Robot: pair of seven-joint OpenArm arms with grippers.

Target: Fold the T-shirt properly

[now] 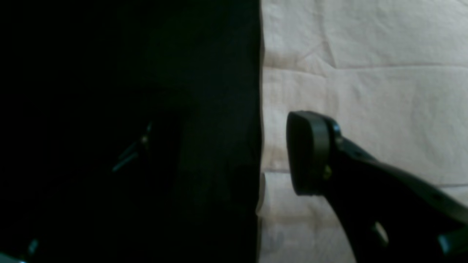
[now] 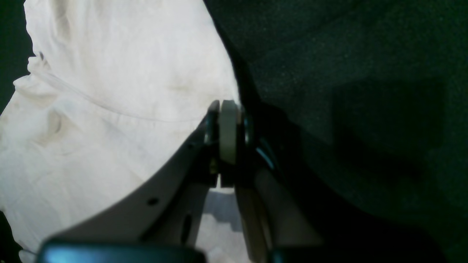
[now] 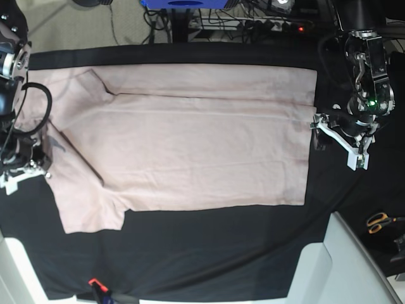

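The T-shirt (image 3: 190,139) lies spread flat on the black cloth (image 3: 190,259) that covers my table, its long axis running across the width of the table: collar end toward the side where my right arm works, hem toward the side of my left arm, with one long strip along the near edge already turned over onto the body, judging by the crease line there. My right gripper (image 2: 228,120) has its jaws pressed together, and in the wrist view they sit right at the border where pink fabric meets the black cloth, so I judge I have pinched the edge of the shirt near the collar and sleeve; the pads meet so tightly that I cannot see the fabric between them, but the cloth bunches up toward them. My left gripper (image 3: 338,140) stands with its jaws apart just at the hem, one finger (image 1: 310,153) hovering over pink cloth beside the straight hem line, holding nothing. I take it I am set this way so that both ends get caught and lifted together, keeping the shirt taut for the next fold. A pair of scissors (image 3: 380,221) lies well off near the table's corner, out of my way.
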